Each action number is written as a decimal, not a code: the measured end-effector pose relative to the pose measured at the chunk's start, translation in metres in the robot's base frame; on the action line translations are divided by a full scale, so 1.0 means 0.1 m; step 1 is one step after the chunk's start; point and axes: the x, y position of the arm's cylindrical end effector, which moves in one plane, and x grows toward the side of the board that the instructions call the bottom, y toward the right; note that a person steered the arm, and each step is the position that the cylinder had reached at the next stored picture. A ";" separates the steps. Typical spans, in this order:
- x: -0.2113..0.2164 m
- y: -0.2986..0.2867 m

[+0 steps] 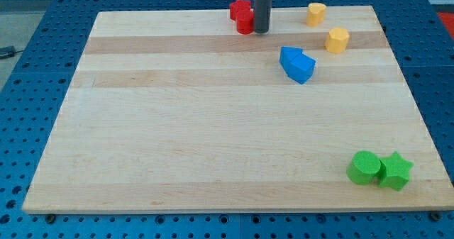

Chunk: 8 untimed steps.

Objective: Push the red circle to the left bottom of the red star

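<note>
Camera view. Wooden board (213,125) on a blue perforated table (42,26). My tip (262,31), a bare rod with no claw to clench or release, touches the right side of the red circle (245,25). The red star (240,9) sits just above the circle, touching it. Right of the tip: two yellow blocks (316,13) (337,40); below right, blue block (296,64). Far below right: green circle (364,167), green star (395,171).

You see a pale wooden board (213,147) with lengthwise grain bands, set on a blue perforated table (42,47), grid of holes all around, even overhead light
</note>
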 end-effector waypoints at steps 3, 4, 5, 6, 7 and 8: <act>0.09 0.27; 0.09 0.32; 0.06 0.36; -0.12 0.37; -0.14 0.27; -0.14 0.01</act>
